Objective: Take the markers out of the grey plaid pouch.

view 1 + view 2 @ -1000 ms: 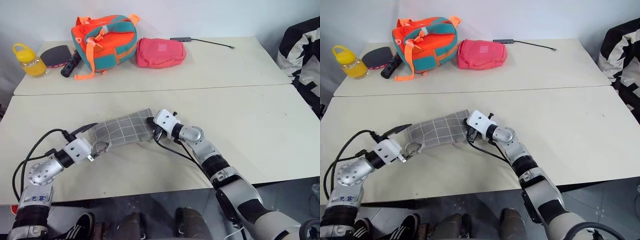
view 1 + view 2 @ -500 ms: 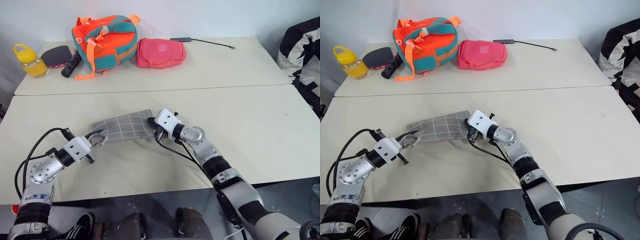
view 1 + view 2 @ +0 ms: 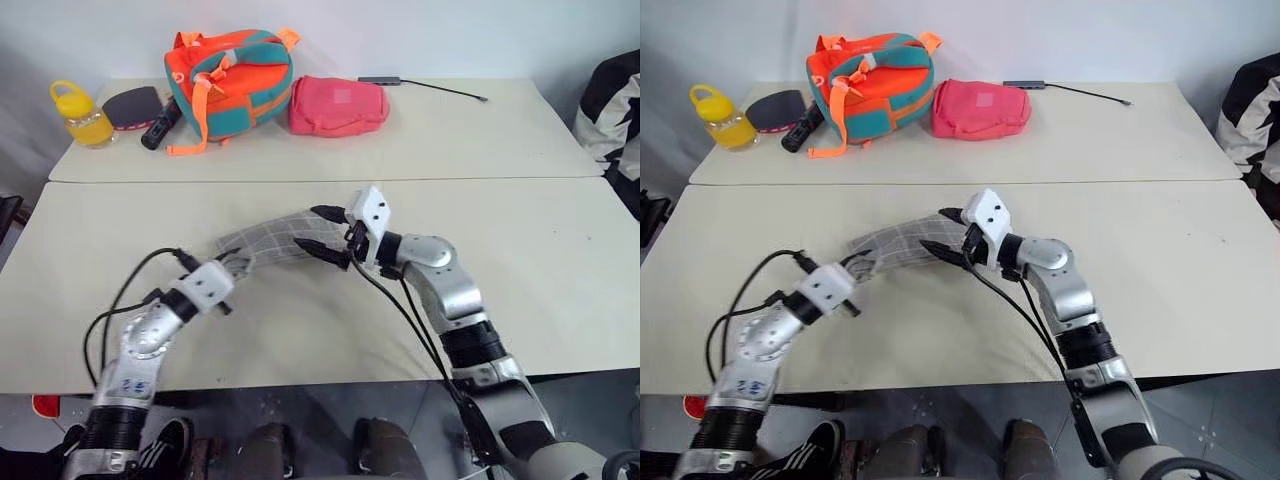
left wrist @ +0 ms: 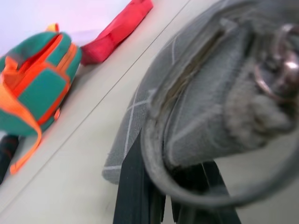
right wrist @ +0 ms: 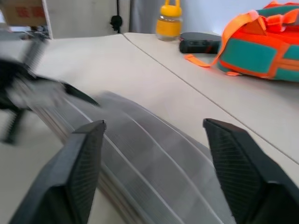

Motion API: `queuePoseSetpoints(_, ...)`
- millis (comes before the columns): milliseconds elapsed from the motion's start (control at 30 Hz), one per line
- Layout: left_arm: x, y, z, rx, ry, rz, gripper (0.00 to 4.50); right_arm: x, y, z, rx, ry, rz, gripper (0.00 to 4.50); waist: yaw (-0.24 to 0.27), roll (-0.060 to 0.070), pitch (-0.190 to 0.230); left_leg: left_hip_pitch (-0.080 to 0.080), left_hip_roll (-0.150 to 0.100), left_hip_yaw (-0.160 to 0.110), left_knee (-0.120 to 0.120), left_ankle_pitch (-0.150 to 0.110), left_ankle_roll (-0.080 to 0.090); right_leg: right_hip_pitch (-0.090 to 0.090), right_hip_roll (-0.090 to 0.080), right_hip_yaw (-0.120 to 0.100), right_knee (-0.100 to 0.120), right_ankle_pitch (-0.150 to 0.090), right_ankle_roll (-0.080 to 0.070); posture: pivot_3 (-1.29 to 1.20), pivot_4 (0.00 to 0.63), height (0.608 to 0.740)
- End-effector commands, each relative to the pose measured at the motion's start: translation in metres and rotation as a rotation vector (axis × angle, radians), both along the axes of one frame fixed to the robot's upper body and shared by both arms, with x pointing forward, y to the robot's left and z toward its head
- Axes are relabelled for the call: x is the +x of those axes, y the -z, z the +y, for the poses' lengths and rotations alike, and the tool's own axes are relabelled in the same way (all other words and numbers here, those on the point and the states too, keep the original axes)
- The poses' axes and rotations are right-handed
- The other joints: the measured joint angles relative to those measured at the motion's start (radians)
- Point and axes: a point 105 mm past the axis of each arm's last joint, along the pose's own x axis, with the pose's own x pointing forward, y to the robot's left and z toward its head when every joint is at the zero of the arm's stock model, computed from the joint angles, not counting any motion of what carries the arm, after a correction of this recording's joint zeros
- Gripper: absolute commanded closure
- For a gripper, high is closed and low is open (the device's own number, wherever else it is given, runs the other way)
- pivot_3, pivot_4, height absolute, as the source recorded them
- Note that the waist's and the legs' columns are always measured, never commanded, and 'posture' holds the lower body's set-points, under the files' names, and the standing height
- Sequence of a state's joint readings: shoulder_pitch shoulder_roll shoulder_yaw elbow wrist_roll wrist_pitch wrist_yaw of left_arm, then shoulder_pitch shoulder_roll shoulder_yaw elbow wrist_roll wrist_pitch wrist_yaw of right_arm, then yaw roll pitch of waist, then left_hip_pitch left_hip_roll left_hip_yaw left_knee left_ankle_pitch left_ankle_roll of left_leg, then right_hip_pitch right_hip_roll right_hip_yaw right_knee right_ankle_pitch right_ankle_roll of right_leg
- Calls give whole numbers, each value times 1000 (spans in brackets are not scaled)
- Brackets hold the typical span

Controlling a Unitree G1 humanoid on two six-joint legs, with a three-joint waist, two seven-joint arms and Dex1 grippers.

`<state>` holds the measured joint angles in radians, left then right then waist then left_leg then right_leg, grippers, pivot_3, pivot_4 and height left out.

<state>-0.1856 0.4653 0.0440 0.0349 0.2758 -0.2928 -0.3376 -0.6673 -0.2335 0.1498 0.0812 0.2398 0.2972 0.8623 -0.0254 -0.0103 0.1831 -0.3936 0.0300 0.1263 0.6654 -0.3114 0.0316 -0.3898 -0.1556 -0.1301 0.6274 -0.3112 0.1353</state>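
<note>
One grey plaid pouch [image 3: 275,243] lies before us mid-worktop, its long axis running from our left gripper [image 3: 232,268], pinched tight on one end, up toward our right gripper [image 3: 326,232], whose fingers stand spread over the other end. Close together along the far edge sit an orange-teal backpack [image 3: 230,78], pink pouch [image 3: 338,104] and yellow bottle [image 3: 82,114].

Bright, even light; blurred wrist views

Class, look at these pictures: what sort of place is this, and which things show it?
Probably a lab or classroom test bench: two plain cream tables pushed together against a bare wall, staged with school-type items: an orange-teal backpack, a pink pouch and a grey plaid pouch.
</note>
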Motion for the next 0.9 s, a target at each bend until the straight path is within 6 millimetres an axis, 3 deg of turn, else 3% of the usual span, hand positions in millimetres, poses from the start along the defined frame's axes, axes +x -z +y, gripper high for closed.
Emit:
queuePoseSetpoints(33, -4, 1, -26, 129, 27, -55, 4500, -16, -23, 6, 46, -53, 13, 1181, -1, 0, 0, 0, 0, 0, 0, 0, 0, 0, 0, 0, 0, 0, 0, 0, 150, 740)
queuePoseSetpoints(133, -3, 11, -38, 232, 40, -73, 4500, -24, -14, 15, -1, -71, 61, 1181, -2, 3, -2, 1, 1, 0, -1, 0, -1, 0, 1, 0, 0, 0, 0, 0, 150, 740)
queuePoseSetpoints(367, 2, 9, -43, 244, 37, -96, 4500, -21, 10, 37, -98, -36, 118, 1181, 1, 5, -4, 1, -1, 1, 0, 1, 1, 0, -2, 0, 0, 0, 0, 0, 150, 740)
queuePoseSetpoints(533, 2, 7, -43, 253, 43, -101, 4500, -12, 22, 38, -132, 25, 145, 1181, 1, 5, -4, 1, -1, 1, 0, 1, 1, 0, -4, -2, 0, 0, 0, 0, 150, 740)
queuePoseSetpoints(633, 0, 7, -43, 242, 41, -97, 4500, -11, 27, 36, -173, 15, 132, 1753, 0, 5, -4, 1, -1, 1, 0, 2, 1, 0, -4, -2, 0, 0, 0, 0, 150, 740)
queuePoseSetpoints(900, 1, 7, -39, 190, 20, -77, 4500, -11, 28, 32, -187, 0, 118, 4454, -1, 5, -4, 1, -1, 1, 0, 2, 1, 0, -4, -2, 0, 0, 0, 0, 150, 740)
